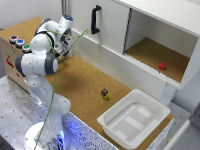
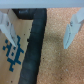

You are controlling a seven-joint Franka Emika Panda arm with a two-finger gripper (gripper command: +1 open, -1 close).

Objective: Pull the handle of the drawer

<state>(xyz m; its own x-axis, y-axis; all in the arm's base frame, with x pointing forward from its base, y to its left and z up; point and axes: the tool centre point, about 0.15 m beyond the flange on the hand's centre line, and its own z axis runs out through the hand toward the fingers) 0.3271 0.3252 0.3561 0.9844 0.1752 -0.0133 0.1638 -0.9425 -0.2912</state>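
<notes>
The black handle [image 1: 95, 19] stands upright on the white cabinet front [image 1: 107, 25] at the back of the cork counter. My gripper [image 1: 62, 48] hangs over the cork to the exterior view's left of the handle, well apart from it. In the wrist view the gripper [image 2: 40, 30] is open and empty, with one finger [image 2: 7, 27] on each side. Below it lie cork, a black band [image 2: 32, 47] that I cannot identify, and a blue printed pattern [image 2: 11, 50]. The handle does not show in the wrist view.
A white tub [image 1: 132, 117] sits at the counter's near right end. A small dark and yellow object [image 1: 105, 93] lies on the cork. A red object [image 1: 162, 66] sits in the open compartment. A box with coloured buttons [image 1: 17, 42] stands behind the arm.
</notes>
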